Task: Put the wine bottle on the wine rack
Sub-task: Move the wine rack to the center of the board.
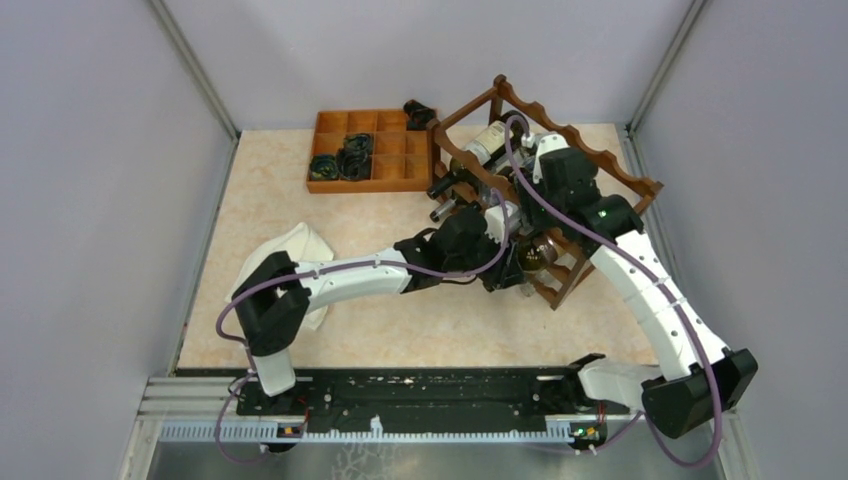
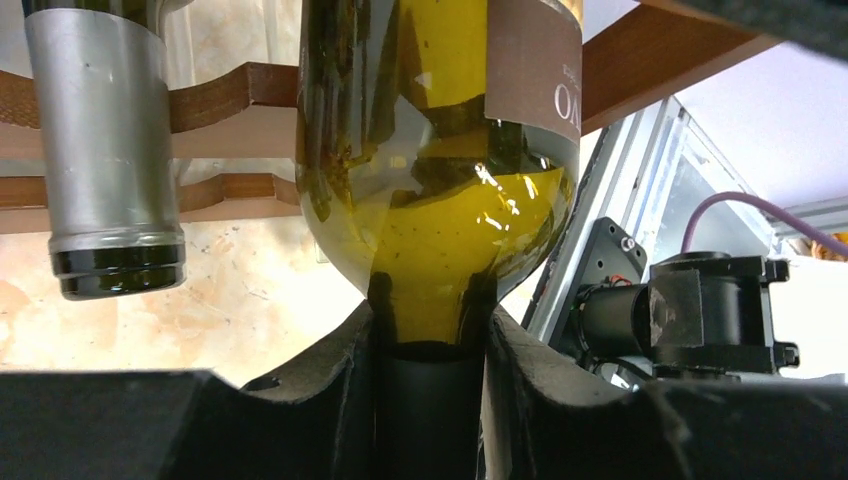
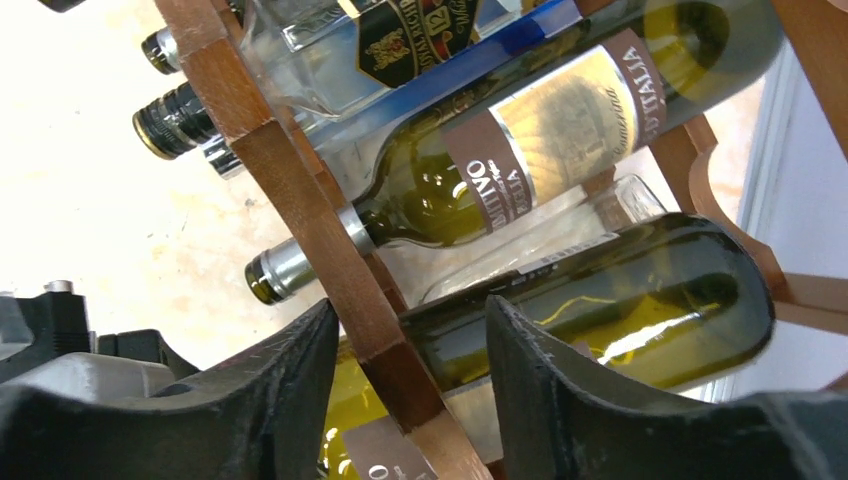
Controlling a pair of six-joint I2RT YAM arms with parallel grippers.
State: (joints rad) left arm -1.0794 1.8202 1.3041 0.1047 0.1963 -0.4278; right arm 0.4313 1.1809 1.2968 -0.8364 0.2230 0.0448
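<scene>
So the wine bottle is down at the near, low corner of the wine rack. Its body pokes in among the bottom rails and its neck points back out toward the left arm. The left fingers are clamped tight on that neck, right below the shoulder. That puts the bottle's long axis running straight away from them into the rack, roughly crosswise on the table if you stand behind the arms. A silver-capped bottle lies just beside it, neck out the same way (so the slot next door is taken and there's not much room to wander sideways).

The right fingers are parted, one on each side of a wooden rail of the rack. I see daylight on both sides, so they aren't holding anything. That arm is over the rack, but the left one owns the bottle.

My guess is everything hinges on that axis: slide the bottle along its own length until the body sits in the scallops, then let go. From where I stand I can't tell if the body rests on the rails or hangs just above them.
</scene>
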